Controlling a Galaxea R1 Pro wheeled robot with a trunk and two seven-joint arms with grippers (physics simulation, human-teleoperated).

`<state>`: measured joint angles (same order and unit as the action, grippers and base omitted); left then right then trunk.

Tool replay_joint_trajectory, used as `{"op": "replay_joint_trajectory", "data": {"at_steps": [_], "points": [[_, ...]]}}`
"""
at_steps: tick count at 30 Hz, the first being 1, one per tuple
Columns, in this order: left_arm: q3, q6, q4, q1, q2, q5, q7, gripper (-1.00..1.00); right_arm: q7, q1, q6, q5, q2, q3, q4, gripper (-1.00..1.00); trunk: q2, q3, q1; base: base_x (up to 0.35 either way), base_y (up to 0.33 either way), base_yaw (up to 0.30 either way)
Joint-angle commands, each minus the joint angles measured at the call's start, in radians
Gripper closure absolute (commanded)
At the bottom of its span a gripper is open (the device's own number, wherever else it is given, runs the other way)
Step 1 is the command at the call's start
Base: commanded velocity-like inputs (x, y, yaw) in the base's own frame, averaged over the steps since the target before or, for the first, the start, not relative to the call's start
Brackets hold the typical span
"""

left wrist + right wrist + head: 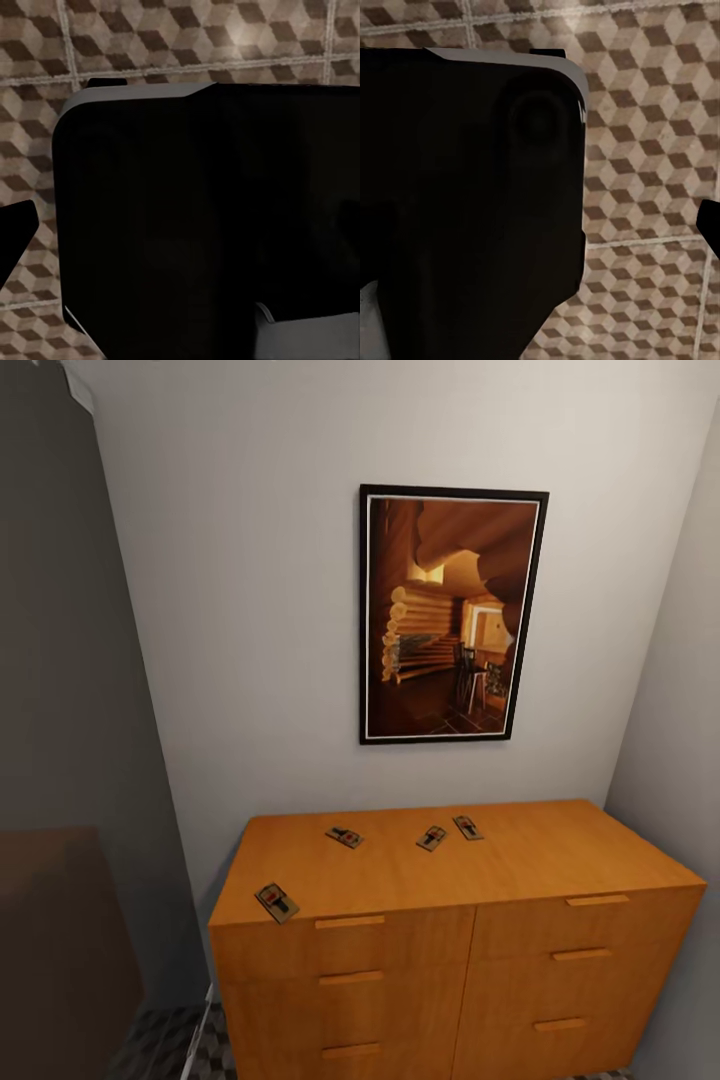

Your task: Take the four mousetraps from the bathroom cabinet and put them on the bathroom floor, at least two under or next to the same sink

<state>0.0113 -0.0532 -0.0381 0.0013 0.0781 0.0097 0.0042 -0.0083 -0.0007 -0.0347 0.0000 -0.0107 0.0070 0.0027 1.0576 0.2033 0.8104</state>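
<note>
Cabinet (420,880) top: four mousetraps (277,902), axes differing.

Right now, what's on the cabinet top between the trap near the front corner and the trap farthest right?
In the head view, two more mousetraps lie between the front-corner mousetrap and the rightmost one on the cabinet.

Dim, soft renders; left wall shadowed, wrist views slightly blurred.

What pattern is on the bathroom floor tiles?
Brown, beige and white 3D cubes on the bathroom floor, clearest in the right wrist view.
</note>
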Motion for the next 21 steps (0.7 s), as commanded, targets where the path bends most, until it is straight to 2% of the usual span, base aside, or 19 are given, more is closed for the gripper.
{"op": "replay_joint_trajectory", "data": {"at_steps": [1,21], "points": [[0.001,-0.002,-0.001,0.000,0.000,0.001,0.000,-1.00,-0.001,0.000,-0.004,0.000,0.000,0.001,0.000,-1.00,-0.007,-0.002,-0.004,0.000,0.000,0.000],[0.001,-0.002,0.000,0.000,0.000,0.001,0.000,-1.00,-0.001,0.001,-0.004,0.000,0.000,0.001,0.000,-1.00,-0.147,-0.065,-0.081,0.000,0.000,0.000]]}}
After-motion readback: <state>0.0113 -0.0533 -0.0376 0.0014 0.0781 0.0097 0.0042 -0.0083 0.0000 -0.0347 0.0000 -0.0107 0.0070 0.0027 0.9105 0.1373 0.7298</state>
